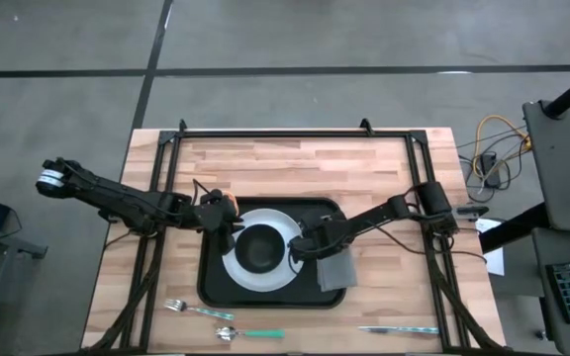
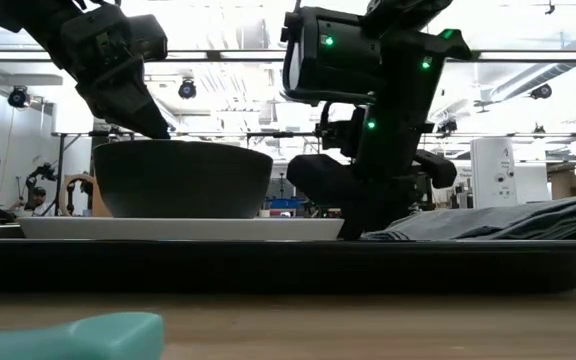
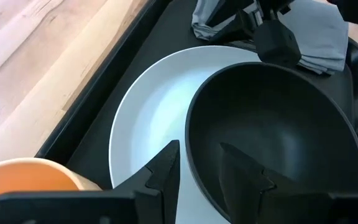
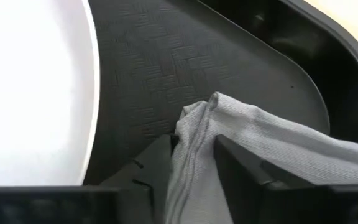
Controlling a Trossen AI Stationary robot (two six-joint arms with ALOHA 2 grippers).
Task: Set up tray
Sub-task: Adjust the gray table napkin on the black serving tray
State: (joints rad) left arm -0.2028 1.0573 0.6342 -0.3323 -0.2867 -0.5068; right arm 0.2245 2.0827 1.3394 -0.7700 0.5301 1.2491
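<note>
High view: I have the tray lying flat toward the bench's front edge, roughly midway between its side edges. It is wider than deep, so its long axis runs left-right; its sides run parallel to the bench edges. On it sit the plate with the bowl, and the napkin by the tray's right rim. A fork, spoon and knife lie along the bench's front edge.

Low view: the bowl stands upright on the plate.

Left wrist view: my left pincer straddles the bowl's rim, partly closed on it.

Right wrist view: my right pincer has the napkin's folded edge between its fingers, narrowly parted.

I judge I'm placing the napkin; next, close my right pincer on it.
</note>
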